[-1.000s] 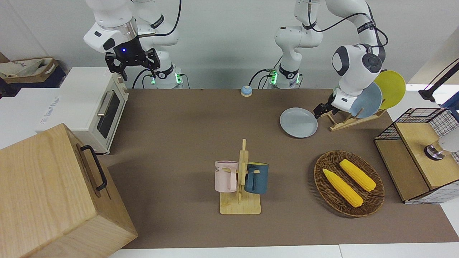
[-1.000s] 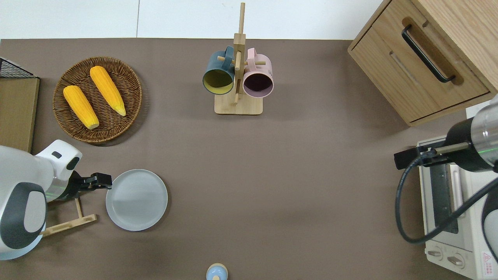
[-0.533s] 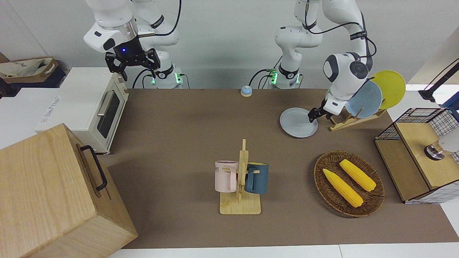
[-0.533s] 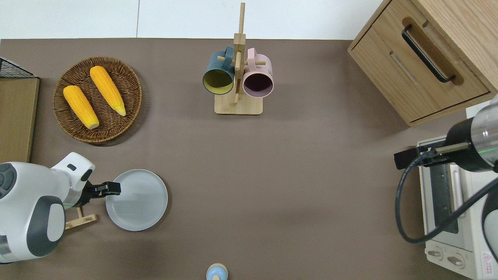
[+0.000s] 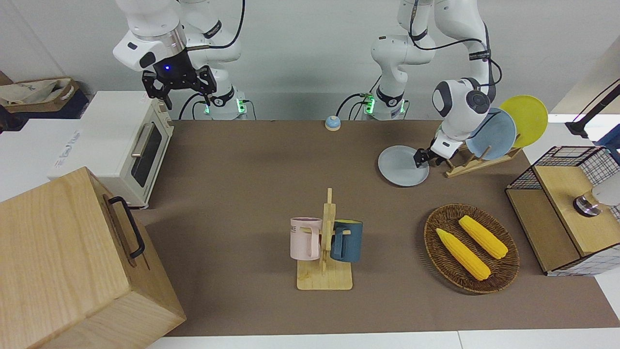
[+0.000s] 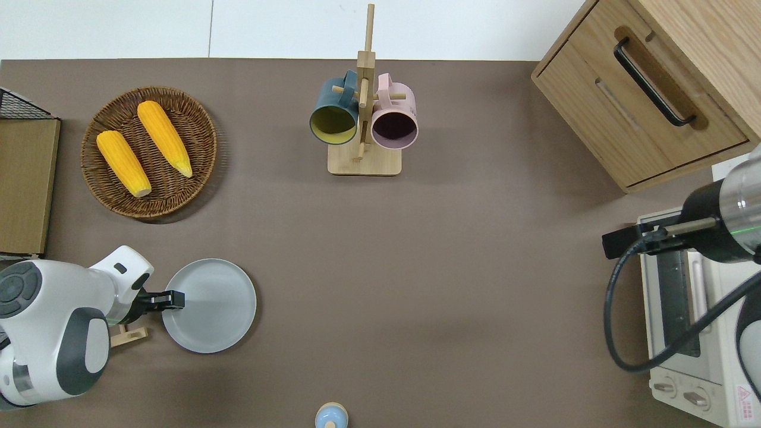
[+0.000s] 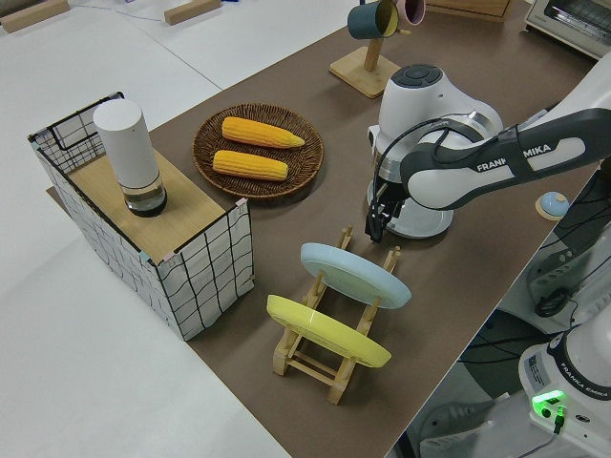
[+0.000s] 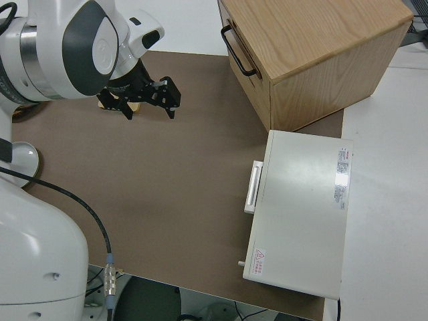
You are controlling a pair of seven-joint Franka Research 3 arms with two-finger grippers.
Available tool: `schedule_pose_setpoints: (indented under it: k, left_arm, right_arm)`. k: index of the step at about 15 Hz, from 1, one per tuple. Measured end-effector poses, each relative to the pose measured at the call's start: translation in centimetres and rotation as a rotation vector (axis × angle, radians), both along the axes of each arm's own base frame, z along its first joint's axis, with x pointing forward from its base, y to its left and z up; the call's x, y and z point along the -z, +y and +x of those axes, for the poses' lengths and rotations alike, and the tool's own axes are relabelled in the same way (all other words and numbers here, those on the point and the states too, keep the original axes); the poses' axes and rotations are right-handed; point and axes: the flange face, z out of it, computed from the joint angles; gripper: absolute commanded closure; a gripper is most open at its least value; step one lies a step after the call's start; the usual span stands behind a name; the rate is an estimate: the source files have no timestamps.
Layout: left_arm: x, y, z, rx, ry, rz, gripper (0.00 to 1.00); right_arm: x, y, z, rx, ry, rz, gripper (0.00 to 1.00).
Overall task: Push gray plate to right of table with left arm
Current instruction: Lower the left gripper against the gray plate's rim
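Pale gray-blue and round, the shallow gray plate (image 6: 209, 305) lay flat on the matte brown table (image 6: 416, 267), toward the left arm's end, nearer to the robots than the woven wicker basket (image 6: 148, 151) holding two yellow corn cobs; beside it, at that same end, stood the wooden plate rack (image 5: 472, 162) with a bluer plate (image 5: 491, 134) and a yellow plate (image 5: 525, 118) leaning in it; over the last second the small black left gripper (image 6: 169, 299) had travelled from just outside the plate's rim to a spot over the rim's edge on the rack side, and the plate itself had not shifted; whether its fingers were parted or closed could not be told, and it appeared to hold nothing; this suggested the approach was finished and the push itself not yet begun, since the plate kept its starting place; the sweep toward the right arm's end looked clear along the near half of the table, the wooden mug stand (image 6: 364, 125) sitting farther from the robots; the right arm was parked, its gripper (image 5: 178, 86) spread open and empty.
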Motion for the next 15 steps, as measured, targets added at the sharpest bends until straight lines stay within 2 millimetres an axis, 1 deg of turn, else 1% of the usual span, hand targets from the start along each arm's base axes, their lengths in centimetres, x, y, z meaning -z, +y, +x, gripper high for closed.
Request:
schedule_pose_setpoints:
  k: [1,2,4,6,8,10,15]
  left_arm:
    - [0.0,0.38,-0.04,0.001,0.0,-0.001,0.66]
    - [0.01,0.69,-0.07,-0.002,0.0,-0.002,0.78]
    - [0.01,0.91,-0.1,-0.006,0.0,-0.003,0.98]
    - [0.01,0.89,-0.1,-0.006,0.0,-0.003,1.0]
    - [-0.03,0.88,-0.09,-0.006,-0.001,-0.003,1.0]
    - [-0.53,0.76,-0.13,-0.004,-0.005,-0.006,1.0]
    - [-0.57,0.74,-0.14,-0.005,-0.005,-0.006,1.0]
  right_arm:
    - [0.0,0.0,0.0,0.0,0.0,0.0,0.017]
    - [0.0,0.0,0.0,0.0,0.0,0.0,0.017]
    - [0.0,0.0,0.0,0.0,0.0,0.0,0.017]
    - [0.0,0.0,0.0,0.0,0.0,0.0,0.017]
    - [0.0,0.0,0.0,0.0,0.0,0.0,0.017]
    - [0.0,0.0,0.0,0.0,0.0,0.0,0.017]
    - [0.0,0.0,0.0,0.0,0.0,0.0,0.017]
